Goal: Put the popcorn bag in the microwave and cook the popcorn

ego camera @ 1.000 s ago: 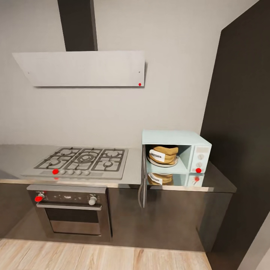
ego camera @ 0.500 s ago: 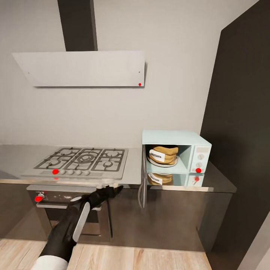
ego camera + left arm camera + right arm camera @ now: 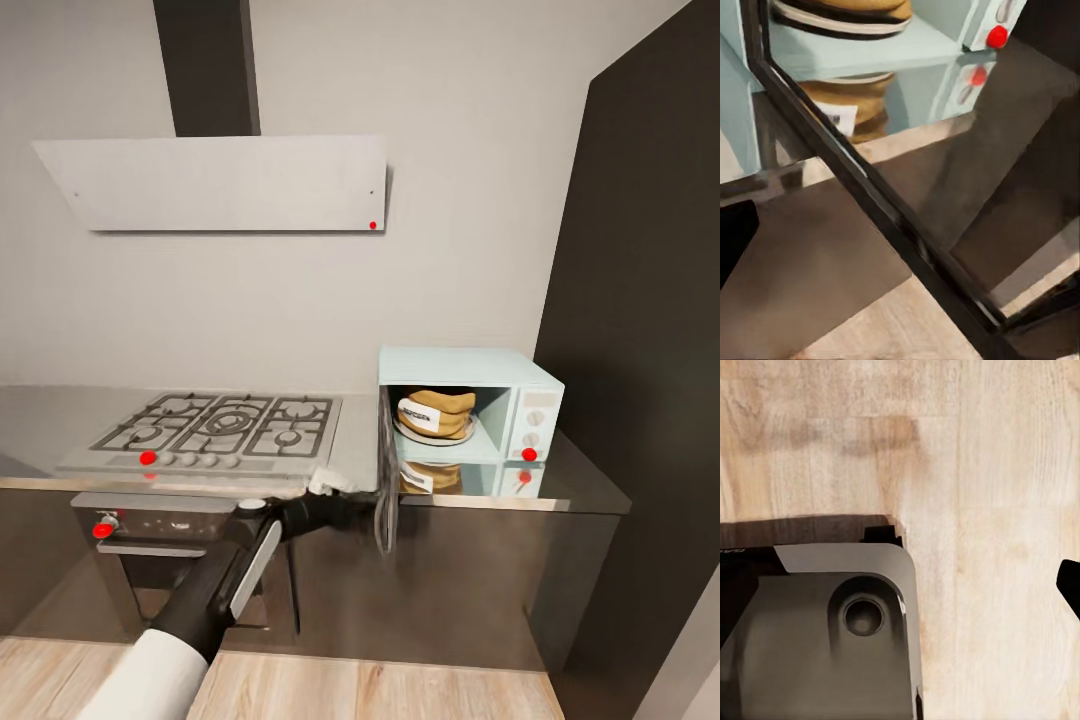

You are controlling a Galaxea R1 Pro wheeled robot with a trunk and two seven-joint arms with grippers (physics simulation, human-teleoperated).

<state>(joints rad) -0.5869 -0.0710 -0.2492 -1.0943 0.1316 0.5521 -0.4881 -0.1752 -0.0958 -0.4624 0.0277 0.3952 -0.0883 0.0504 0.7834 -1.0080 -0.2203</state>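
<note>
popcorn bag: lay on the plate inside the microwave, right of centre | microwave door: swung open | left tool: beside the door's lower edge, finger spread could not be told | right tool: state could not be told | desk: carried the microwave

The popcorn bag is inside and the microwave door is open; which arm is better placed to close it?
Left. Its end effector is right beside the open door of the microwave; the right wrist view shows wooden floor.
</note>
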